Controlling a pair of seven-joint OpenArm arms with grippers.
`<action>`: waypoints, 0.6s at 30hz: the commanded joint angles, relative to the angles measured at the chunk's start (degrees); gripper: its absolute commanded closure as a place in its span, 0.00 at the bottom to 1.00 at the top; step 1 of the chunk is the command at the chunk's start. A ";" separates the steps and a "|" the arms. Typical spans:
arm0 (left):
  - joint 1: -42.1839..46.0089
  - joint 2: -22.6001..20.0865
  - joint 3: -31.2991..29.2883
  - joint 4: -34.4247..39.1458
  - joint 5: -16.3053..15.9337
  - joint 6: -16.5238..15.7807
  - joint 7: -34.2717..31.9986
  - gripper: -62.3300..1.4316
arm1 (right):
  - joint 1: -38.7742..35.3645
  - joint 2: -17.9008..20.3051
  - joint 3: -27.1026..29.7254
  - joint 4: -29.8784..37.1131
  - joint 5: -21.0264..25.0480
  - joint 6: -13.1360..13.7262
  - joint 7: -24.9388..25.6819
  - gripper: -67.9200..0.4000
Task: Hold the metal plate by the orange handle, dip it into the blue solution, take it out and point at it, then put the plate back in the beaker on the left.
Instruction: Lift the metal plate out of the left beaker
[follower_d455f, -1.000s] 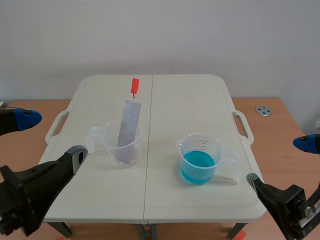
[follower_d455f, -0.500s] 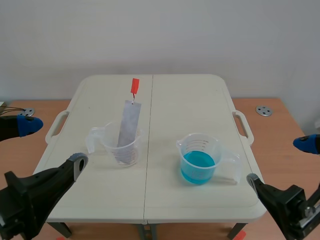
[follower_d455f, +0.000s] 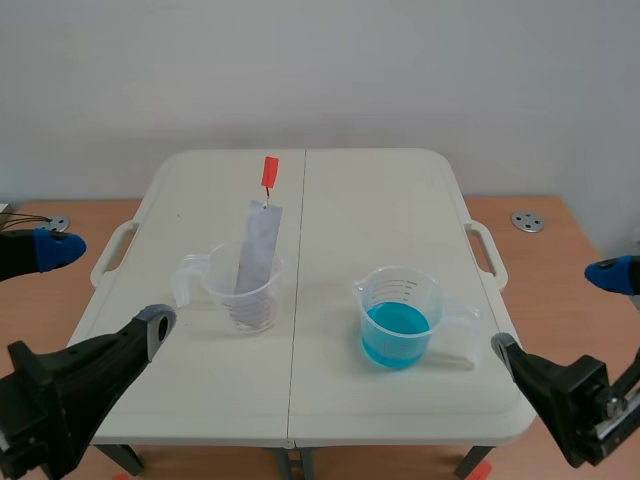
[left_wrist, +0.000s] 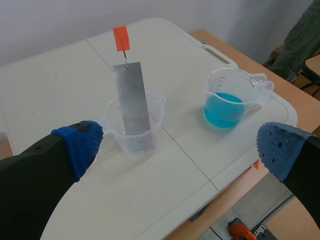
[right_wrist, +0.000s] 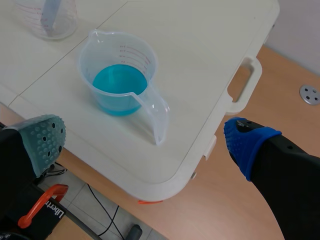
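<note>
Two pincers wait at the near edge of the white folding bench (follower_d455f: 380, 200), and both are spread wide with nothing between their pads. Your left pincer (follower_d455f: 110, 284) has stayed almost still over the last second. Your right pincer (follower_d455f: 554, 310) has only shifted slightly. Nothing on the bench has moved, so I judge that no grasp has begun and every step of the task is still ahead of you.

The grey metal plate (follower_d455f: 256, 248) stands in the clear plastic beaker (follower_d455f: 262, 305), ahead of your left pincer and roughly in line with the gap between its fingers, but well apart from them. Its long axis is close to upright. The lower end rests inside the beaker and the upper end leans slightly toward your right pincer's side. The small orange handle (follower_d455f: 269, 171) sits at the very top on a thin link, pointing up and well above the beaker's rim, so it is free to be taken from above or from the side.

The blue solution (follower_d455f: 396, 325) fills the lower part of a second clear measuring beaker (follower_d455f: 380, 295), which sits just ahead of your right pincer. You will probably need to lift the plate almost straight up along its own axis before carrying it across.
</note>
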 joint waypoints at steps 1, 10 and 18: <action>-0.07 0.13 0.00 0.63 -0.74 0.07 -0.96 0.00 | 1.73 0.39 -0.11 0.72 1.14 -0.13 0.94 0.02; 0.00 0.11 -0.02 0.63 -0.72 -0.37 -0.74 0.93 | 8.33 0.39 -3.50 0.72 2.25 -0.15 -0.68 0.02; 9.33 0.13 -3.50 0.63 -0.57 0.11 -5.42 0.93 | 14.62 -0.81 -7.89 0.63 2.27 -0.22 -3.50 0.02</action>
